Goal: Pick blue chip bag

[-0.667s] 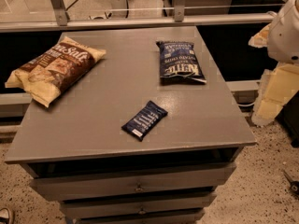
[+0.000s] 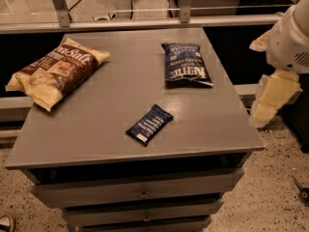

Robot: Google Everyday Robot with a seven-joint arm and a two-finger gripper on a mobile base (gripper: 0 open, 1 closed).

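Note:
The blue chip bag (image 2: 185, 65) lies flat on the grey table top (image 2: 116, 115) at the back right, its white band toward the front. It is dark navy with white lettering. My gripper (image 2: 269, 99) shows as cream-coloured parts hanging below the white arm (image 2: 289, 37) at the right edge of the view. It is off the table's right side, well apart from the bag and holding nothing that I can see.
A larger brown-and-cream bag (image 2: 57, 72) lies at the back left of the table. A small flat dark blue bar wrapper (image 2: 149, 124) lies near the front centre. Drawers (image 2: 140, 193) sit below the top. A rail and glass (image 2: 145, 22) run behind.
The arm at the right has edged slightly toward the table. The bags and the wrapper have not moved.

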